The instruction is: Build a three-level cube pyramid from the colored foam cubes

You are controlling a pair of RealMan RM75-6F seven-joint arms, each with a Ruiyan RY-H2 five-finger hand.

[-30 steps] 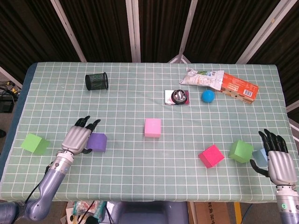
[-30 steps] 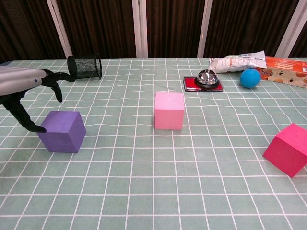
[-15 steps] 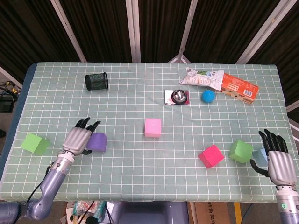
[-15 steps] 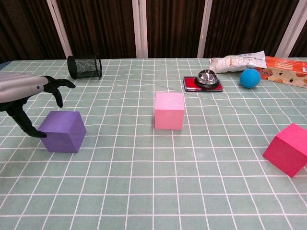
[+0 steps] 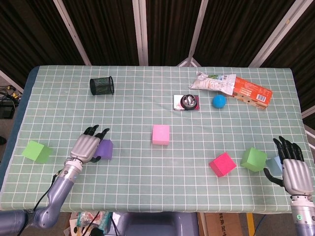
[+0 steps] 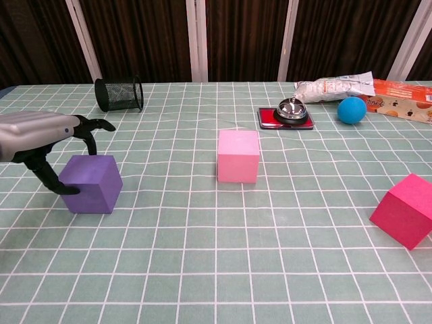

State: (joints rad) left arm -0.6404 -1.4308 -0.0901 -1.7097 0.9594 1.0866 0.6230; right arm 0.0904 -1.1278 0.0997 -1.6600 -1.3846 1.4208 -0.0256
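Fingers [image 6: 91, 133] of the left hand [image 5: 86, 146] curl over the purple cube [image 6: 91, 183] at the table's near left, thumb against its near face; it may be gripped, though contact is unclear. Right hand [image 5: 294, 167] rests near right, fingers apart, holding nothing. A pink cube [image 6: 238, 155] sits mid-table.

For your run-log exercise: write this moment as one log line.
left hand: closing around purple cube, not lifted | right hand: open beside pale blue cube | pyramid: unstarted
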